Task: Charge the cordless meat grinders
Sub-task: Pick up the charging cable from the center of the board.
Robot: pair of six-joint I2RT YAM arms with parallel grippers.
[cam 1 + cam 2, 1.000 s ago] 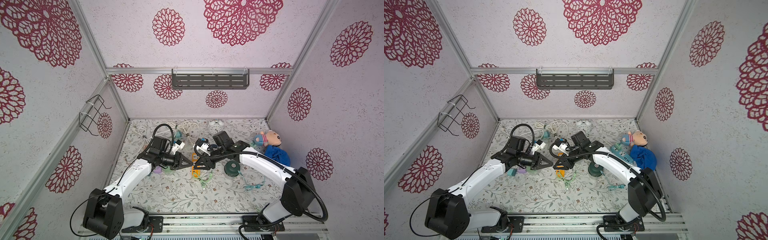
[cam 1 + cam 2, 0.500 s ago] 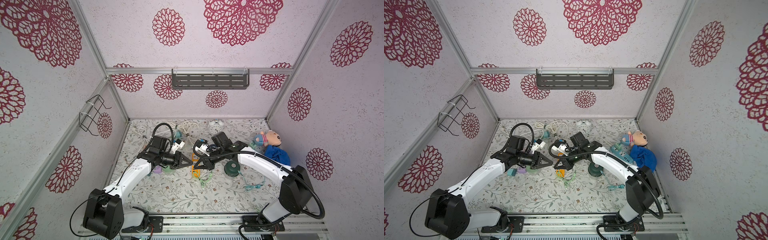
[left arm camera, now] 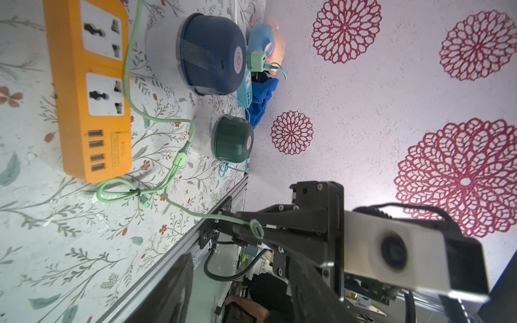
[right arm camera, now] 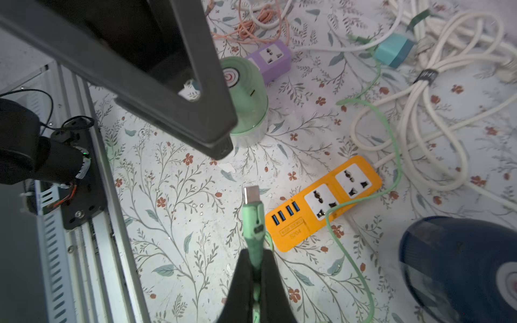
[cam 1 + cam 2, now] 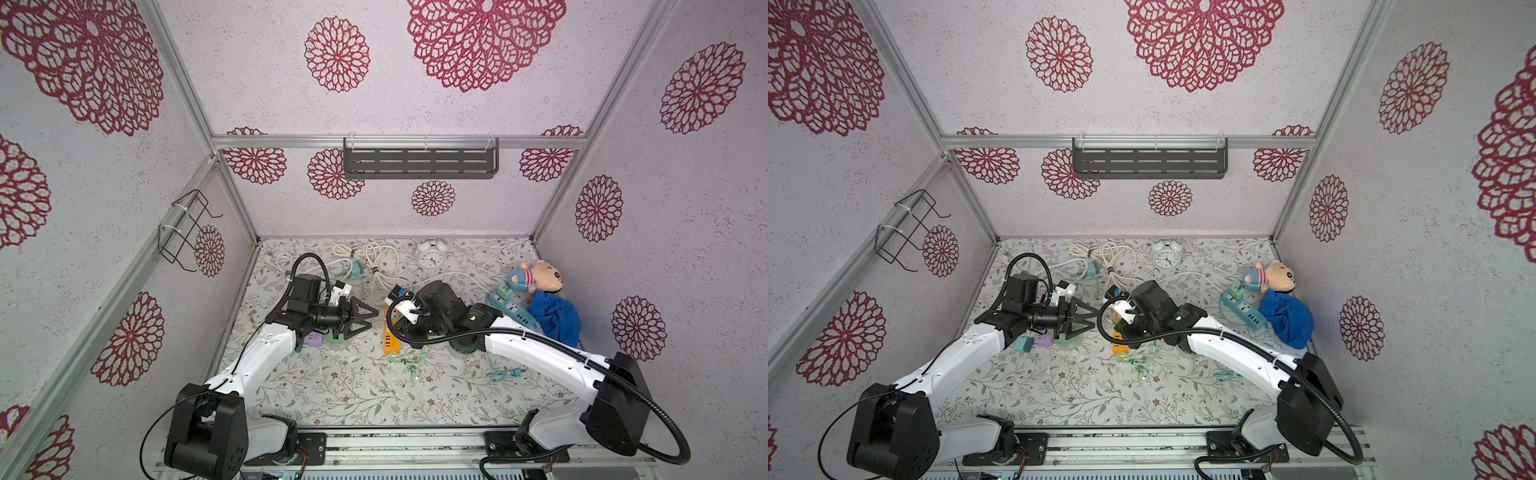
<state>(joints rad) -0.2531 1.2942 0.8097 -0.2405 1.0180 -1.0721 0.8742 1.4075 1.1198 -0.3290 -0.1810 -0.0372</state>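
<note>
Over the middle of the tabletop [image 5: 332,395] the two arms meet nose to nose. Look at the left gripper [image 5: 372,319]: jaws spread in a wide V with nothing between them, hanging right above the mint green grinder [image 4: 246,106]. That grinder stands upright left of centre, just beside the purple power strip [image 4: 271,58].

Across from it is the right gripper [image 4: 255,253], jaws pressed together on the green charging cable [image 4: 253,223]. It pinches the cable just behind the plug, and the silver tip pokes out bare, in the air, apart from the mint green grinder. The cable trails back over the face of the orange power strip [image 4: 321,204], which lies mid-tabletop between the arms.

The navy blue grinder [image 3: 209,53] stands upright just past that strip toward the right edge, hidden under the right arm in both top views. The dark green grinder [image 3: 232,139] is also upright, closer to the near edge. A teal cable [image 3: 223,167] curls at its base, and I cannot tell whether it is plugged in.

Along the far edge are the white cords [image 5: 374,257] and the alarm clock [image 5: 430,257]. By the right edge sit the blue power strip [image 5: 511,309], the plush toy [image 5: 536,280] and the blue cloth [image 5: 555,318].
</note>
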